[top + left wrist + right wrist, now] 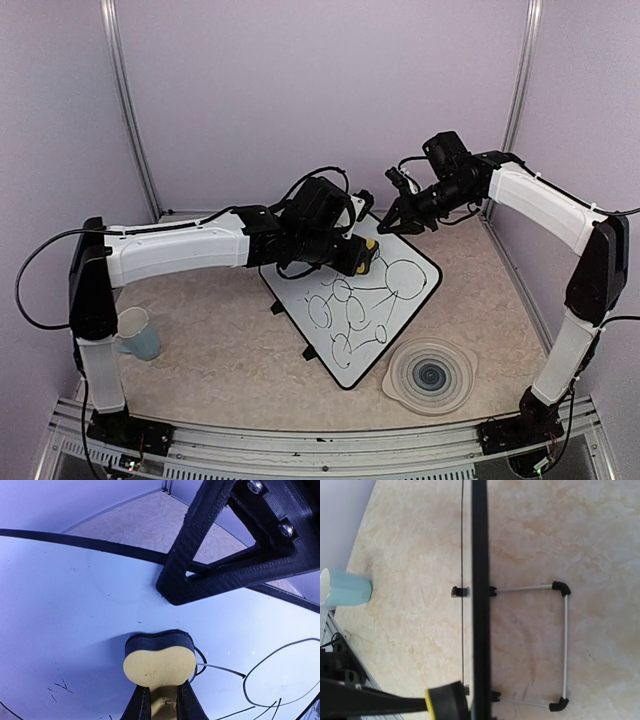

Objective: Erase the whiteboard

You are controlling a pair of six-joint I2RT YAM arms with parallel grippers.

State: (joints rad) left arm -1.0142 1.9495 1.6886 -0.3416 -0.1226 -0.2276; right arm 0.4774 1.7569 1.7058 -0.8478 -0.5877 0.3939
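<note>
Wiping is the step in hand, by my reading, and it is early: most of the drawing is untouched.

- Well to the left of the whiteboard [398,303]: a pale blue cup [137,333], standing apart on the table.
- The whiteboard sits mid-table, turned corner-on to the arms and propped on a wire stand [565,640] behind it.
- On the board's far part, right of its middle: the left gripper [164,700], fingers clamped on a yellow eraser [159,662] whose black felt side is against the white surface. The board left of the eraser is blank apart from faint specks. Right of it the marker ovals [405,275] and lines begin, one line ending just beside the felt.
- At the board's far-right edge: the right gripper [405,212]. The left wrist view shows one finger [220,550] lying against the black frame [479,555]. The other finger is hidden, so I cannot tell whether the grip is closed. It looks placed to steady the board.
- Just beside the board's near-right corner: a round ribbed plate [398,365], not part of the job.

Next move, as I judge it: drag the eraser right and toward the near edge across the ovals, felt kept flat. That needs firm downward pressure, and the propped board could shift unless the far-right edge is held.
</note>
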